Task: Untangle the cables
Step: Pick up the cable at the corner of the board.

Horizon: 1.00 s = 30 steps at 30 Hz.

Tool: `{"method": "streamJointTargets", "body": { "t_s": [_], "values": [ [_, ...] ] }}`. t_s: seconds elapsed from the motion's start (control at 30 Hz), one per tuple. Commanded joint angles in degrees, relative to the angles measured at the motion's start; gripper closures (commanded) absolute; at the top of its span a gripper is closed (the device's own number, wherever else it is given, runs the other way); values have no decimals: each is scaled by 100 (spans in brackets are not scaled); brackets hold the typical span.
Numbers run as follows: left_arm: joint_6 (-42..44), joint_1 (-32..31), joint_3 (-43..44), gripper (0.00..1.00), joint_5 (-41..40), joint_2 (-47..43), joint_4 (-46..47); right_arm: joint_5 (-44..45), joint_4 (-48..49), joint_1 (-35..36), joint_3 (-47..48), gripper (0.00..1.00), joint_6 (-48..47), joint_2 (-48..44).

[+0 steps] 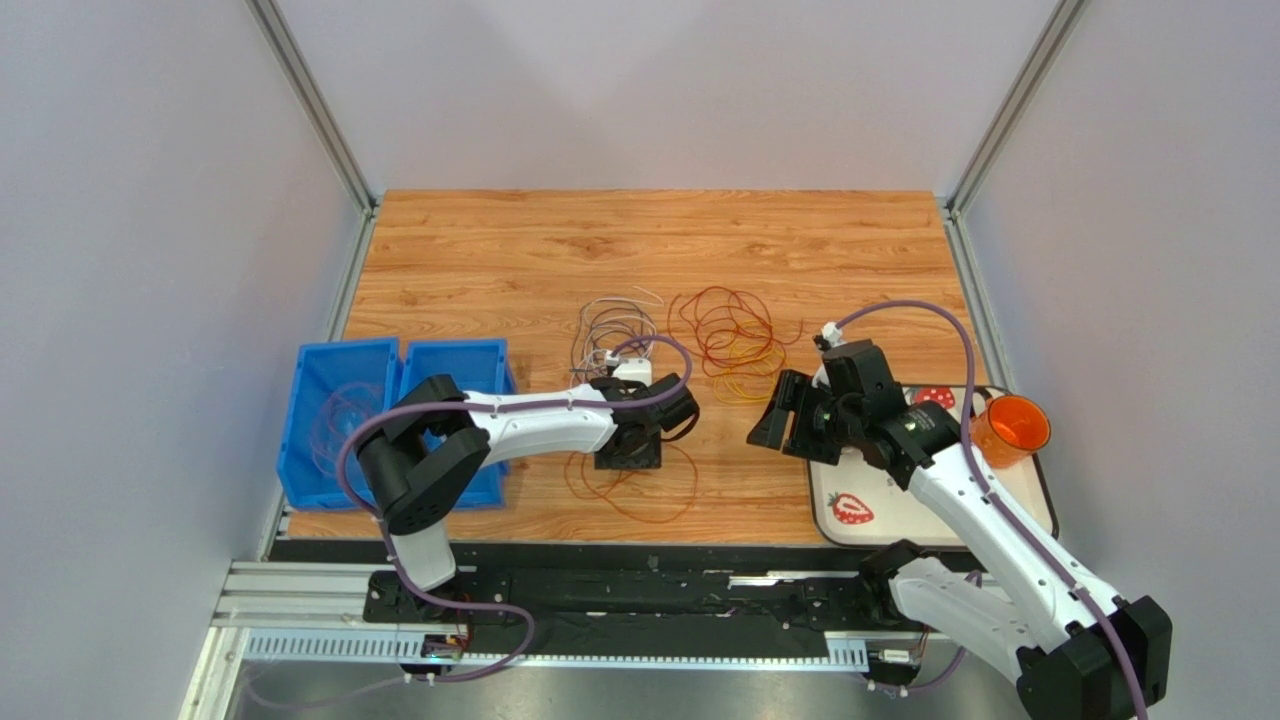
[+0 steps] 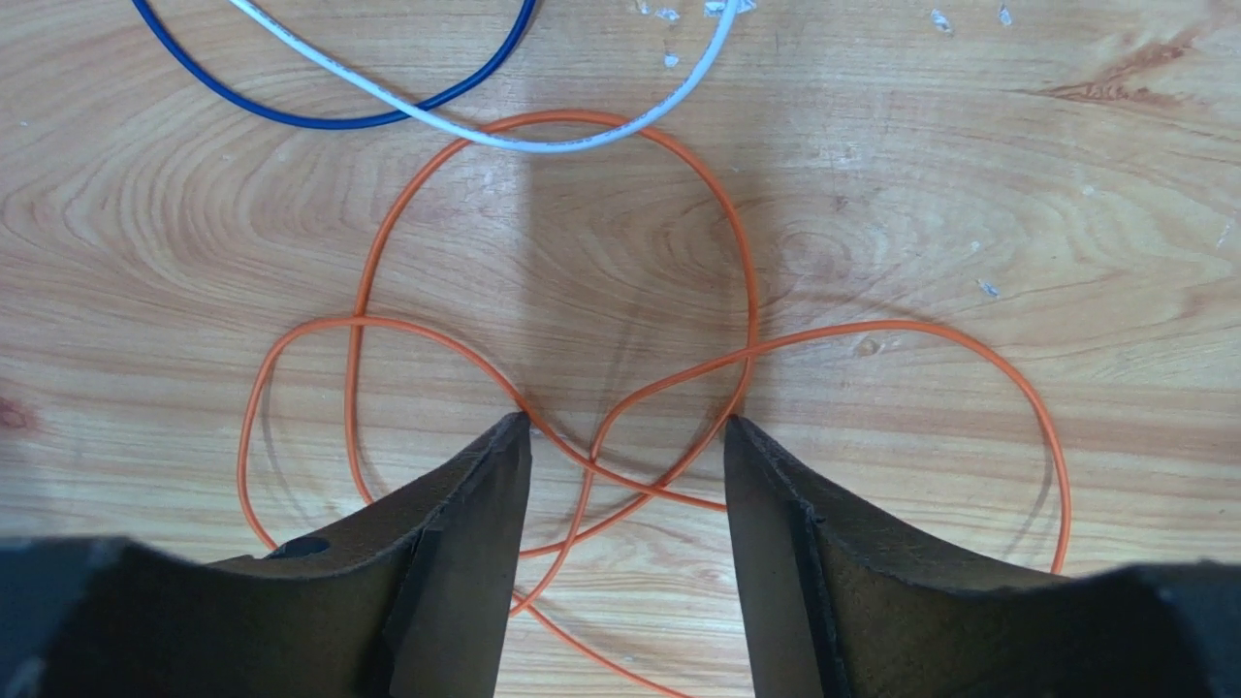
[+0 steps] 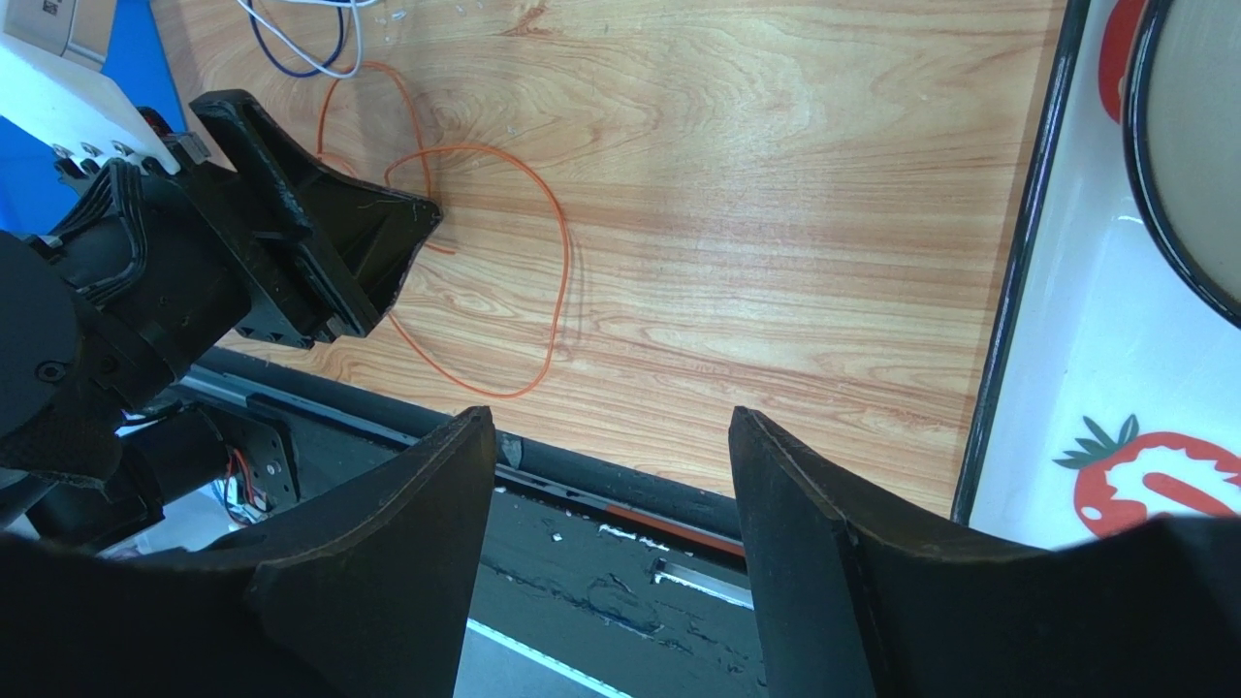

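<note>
A light wooden tabletop (image 1: 496, 248) with clear grain fills the middle of the overhead view. Plain pale grey panels enclose it: a back wall (image 1: 661, 90), a left wall (image 1: 135, 225) and a right wall (image 1: 1157, 195). A left metal post (image 1: 313, 105) and a right metal post (image 1: 1014, 98) rise from the far corners. A silver aluminium rail (image 1: 301, 608) lines the near edge. The light is soft and even, casting faint shadows.

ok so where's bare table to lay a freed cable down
Bare: the far strip of table behind the grey tangle and red tangle, and the near wood between the orange loop and the tray. Crowded: the middle, where those tangles lie and the left claw hangs over the loop.
</note>
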Motion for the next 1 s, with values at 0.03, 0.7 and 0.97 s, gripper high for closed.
{"method": "streamJointTargets", "body": {
  "t_s": [0.03,0.7,0.97],
  "values": [
    [-414,-32,-578,55,-61,-78,246,-31,99,48,-44,36,-98,7],
    [436,-348,-483,100,-404,-1377,37,-13,134,39,8,37,-2,77],
    [683,-348,53,100,-483,-2320,-640,-31,99,48,17,36,16,-28]
  ]
}}
